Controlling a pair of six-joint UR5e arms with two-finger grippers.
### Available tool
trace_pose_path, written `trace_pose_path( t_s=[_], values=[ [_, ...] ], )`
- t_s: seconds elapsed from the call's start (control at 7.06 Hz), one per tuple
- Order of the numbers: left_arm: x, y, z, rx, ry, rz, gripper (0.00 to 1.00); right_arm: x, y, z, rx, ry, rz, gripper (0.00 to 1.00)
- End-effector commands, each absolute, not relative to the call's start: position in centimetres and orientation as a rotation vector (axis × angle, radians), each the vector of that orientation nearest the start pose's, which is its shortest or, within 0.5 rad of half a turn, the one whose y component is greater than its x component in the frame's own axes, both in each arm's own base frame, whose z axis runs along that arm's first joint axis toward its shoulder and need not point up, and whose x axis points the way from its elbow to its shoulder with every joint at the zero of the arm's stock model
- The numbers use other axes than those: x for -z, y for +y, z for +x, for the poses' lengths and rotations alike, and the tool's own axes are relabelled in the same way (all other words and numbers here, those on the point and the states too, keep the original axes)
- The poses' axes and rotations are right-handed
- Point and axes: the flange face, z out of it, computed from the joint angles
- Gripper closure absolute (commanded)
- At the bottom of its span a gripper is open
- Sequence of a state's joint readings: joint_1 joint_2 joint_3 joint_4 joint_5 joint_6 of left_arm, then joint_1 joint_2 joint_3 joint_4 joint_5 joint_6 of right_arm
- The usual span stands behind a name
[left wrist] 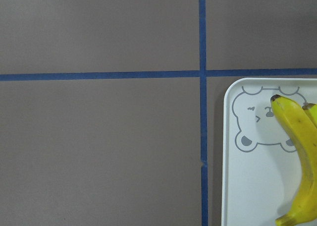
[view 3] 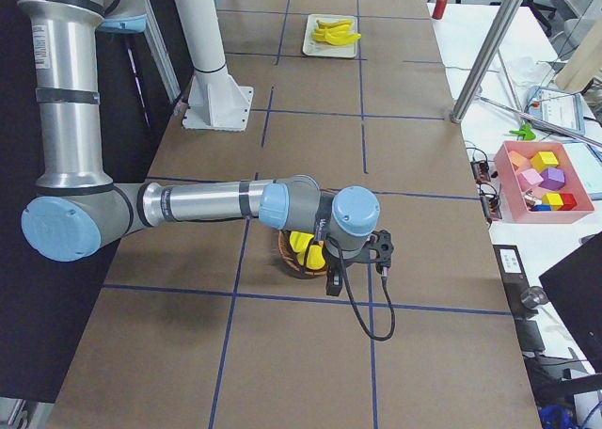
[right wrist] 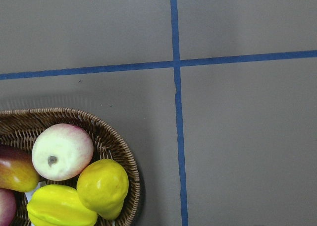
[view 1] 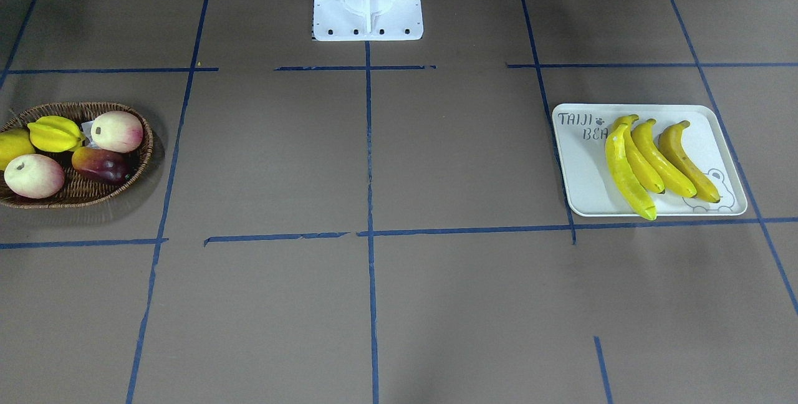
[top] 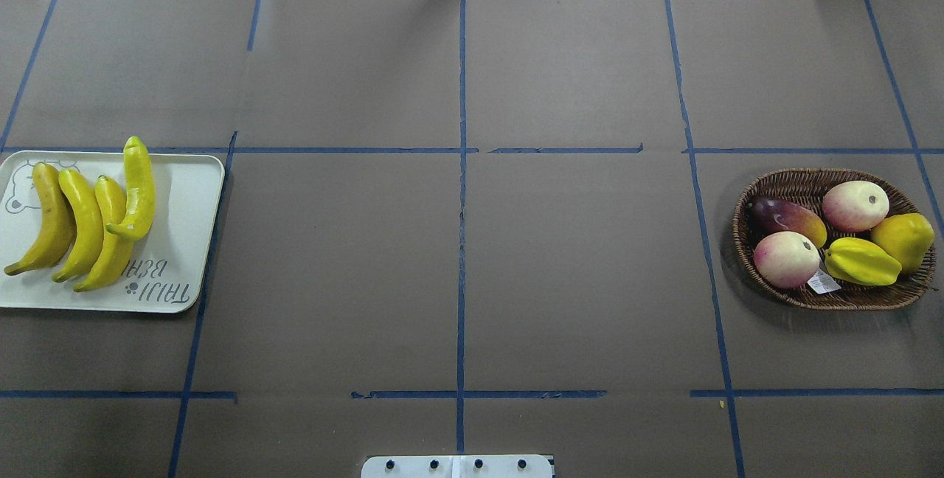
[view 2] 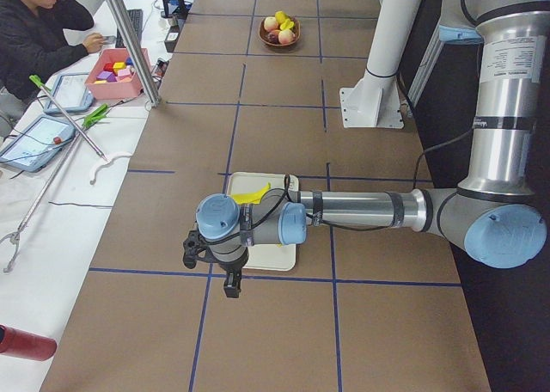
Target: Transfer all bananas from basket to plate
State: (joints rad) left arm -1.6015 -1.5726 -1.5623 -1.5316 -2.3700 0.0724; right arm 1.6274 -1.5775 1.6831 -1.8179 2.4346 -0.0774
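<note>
Several yellow bananas (view 1: 648, 158) lie side by side on the white bear plate (view 1: 576, 167); they also show in the overhead view (top: 88, 223) on the plate (top: 184, 242). The wicker basket (view 1: 81, 108), also in the overhead view (top: 811, 177), holds other fruit, and no banana shows in it. My left gripper (view 2: 191, 256) hangs above the table just off the plate's outer end (view 2: 273, 256). My right gripper (view 3: 381, 250) hangs beside the basket (view 3: 301, 260). Both are open. The left wrist view shows a banana (left wrist: 297, 137) on the plate's bear corner (left wrist: 233, 186).
The basket (right wrist: 124, 151) holds a starfruit (right wrist: 59, 208), a lemon (right wrist: 101, 186), two pink-white peaches (top: 855, 205) and a mango (top: 785, 216). The white robot base (view 1: 368, 5) stands at mid-table. Operators' tables with a pink tray of blocks (view 3: 541, 180) run along the far side.
</note>
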Motion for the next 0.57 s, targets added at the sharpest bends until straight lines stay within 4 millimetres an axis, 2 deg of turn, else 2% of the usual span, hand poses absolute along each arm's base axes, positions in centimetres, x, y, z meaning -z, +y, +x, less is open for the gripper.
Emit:
trace_pose_path(
  t_s=[0.0,0.14,0.42],
  values=[
    [-66.6,-48.7,-7.7,-0.018,0.8,-0.006,0.0,-63.8,-46.5,9.1,-0.04,-0.857,-0.052,0.0],
    [-66.7,-48.7,-7.7,-0.017,0.8,-0.009,0.0,-64.9,-45.7,9.4,-0.022,-0.798,0.004,0.0],
    [-66.7,-48.7,-7.7,-0.018,0.8,-0.007,0.0,-65.2,-46.2,9.3,-0.049,-0.822,-0.008,0.0]
  ],
)
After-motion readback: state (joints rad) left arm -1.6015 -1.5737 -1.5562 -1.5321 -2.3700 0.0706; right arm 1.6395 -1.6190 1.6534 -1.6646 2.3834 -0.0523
